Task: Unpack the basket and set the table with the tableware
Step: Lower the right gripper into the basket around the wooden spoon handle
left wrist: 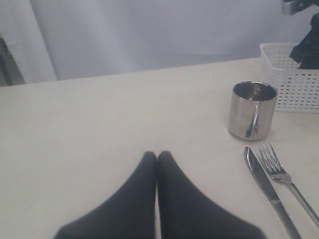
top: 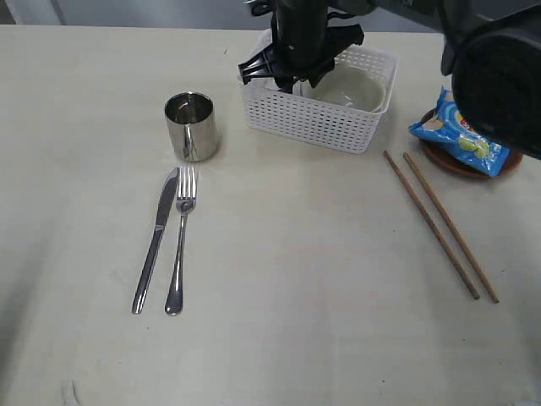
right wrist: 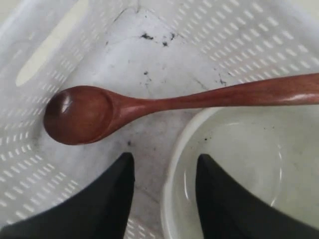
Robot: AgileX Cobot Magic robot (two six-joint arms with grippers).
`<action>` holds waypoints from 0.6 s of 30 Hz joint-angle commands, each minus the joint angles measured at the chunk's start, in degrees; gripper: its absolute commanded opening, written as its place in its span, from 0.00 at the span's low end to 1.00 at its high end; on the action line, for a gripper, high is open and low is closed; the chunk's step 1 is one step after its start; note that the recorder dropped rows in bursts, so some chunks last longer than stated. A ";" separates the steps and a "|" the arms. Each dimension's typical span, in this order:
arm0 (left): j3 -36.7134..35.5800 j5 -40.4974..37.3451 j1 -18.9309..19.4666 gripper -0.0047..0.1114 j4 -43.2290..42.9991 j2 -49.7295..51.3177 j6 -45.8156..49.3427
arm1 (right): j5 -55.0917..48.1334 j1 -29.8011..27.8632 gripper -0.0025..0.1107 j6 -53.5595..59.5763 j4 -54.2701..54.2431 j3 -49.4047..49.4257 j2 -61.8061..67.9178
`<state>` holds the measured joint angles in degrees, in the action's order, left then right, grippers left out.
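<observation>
The right gripper (right wrist: pixel 164 159) was seen with its jaws apart and nothing clamped, set astride the rim of the white bowl (right wrist: pixel 239 169) inside the basket (right wrist: pixel 40 149). The wooden spoon (right wrist: pixel 149 104) was laid just beyond, its handle propped across that rim. Were the bowl lifted first, the spoon could be flipped or dragged out. The left gripper (left wrist: pixel 157 155) was held closed and empty over the table (left wrist: pixel 99 124).

Basket (top: pixel 308 123) white, small-holed lattice walls, dark specks on base. Inside basket: spoon (right wrist: pixel 79 114) reddish-brown wood, bowl (top: pixel 355 91) white. Left of basket: cup (top: pixel 191 128), knife (top: pixel 156 241), fork (top: pixel 180 245) shiny steel. Right of basket: chopsticks (top: pixel 439 224) brown, bag (top: pixel 461 139) blue, plate (top: pixel 448 162) dark reddish-brown. Surface (top: pixel 296 296) pale cream.
</observation>
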<state>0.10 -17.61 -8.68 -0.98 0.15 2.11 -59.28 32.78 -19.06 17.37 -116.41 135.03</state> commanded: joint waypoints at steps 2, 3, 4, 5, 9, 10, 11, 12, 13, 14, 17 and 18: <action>-0.10 0.45 0.08 0.04 0.21 -0.15 -0.20 | 0.46 -0.08 0.37 -2.53 1.48 -0.48 -0.03; -0.10 0.45 0.08 0.04 0.21 -0.15 -0.20 | 0.46 -0.22 0.37 -3.10 1.59 -0.48 -0.03; -0.10 0.45 0.08 0.04 0.21 -0.15 -0.20 | 0.46 -0.53 0.37 -4.07 1.40 -0.74 -0.03; -0.10 0.45 0.08 0.04 0.21 -0.15 -0.20 | 0.35 -0.87 0.37 -5.44 0.67 -0.89 -0.03; -0.10 0.45 0.08 0.04 0.21 -0.15 -0.20 | 0.63 -3.54 0.37 -5.74 -4.48 -0.89 -0.03; -0.10 0.45 0.08 0.04 0.21 -0.15 -0.20 | 0.63 -4.33 0.37 -5.74 -5.96 -0.89 -0.03; -0.10 0.45 0.08 0.04 0.21 -0.15 -0.20 | 0.63 -5.05 0.37 -5.45 -7.12 -0.77 -0.03; -0.10 0.45 0.08 0.04 0.21 -0.15 -0.20 | 0.40 -5.51 0.37 -5.10 -7.74 -0.77 -0.03; -0.10 0.45 0.08 0.04 0.21 -0.15 -0.20 | 0.09 -5.88 0.37 -4.70 -8.28 -0.77 -0.03; -0.10 0.45 0.08 0.04 0.21 -0.15 -0.20 | -0.32 -6.02 0.37 -4.44 -8.29 -0.77 -0.03; -0.10 0.45 0.08 0.04 0.21 -0.15 -0.20 | -0.68 -6.02 0.37 -3.82 -7.90 -0.77 -0.26; -0.10 0.45 0.08 0.04 0.21 -0.15 -0.20 | -0.54 -6.02 0.37 -3.82 -7.90 -0.77 -0.48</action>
<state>0.10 -17.61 -8.68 -0.98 0.15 2.11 -59.69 26.80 -23.67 10.01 -116.83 135.23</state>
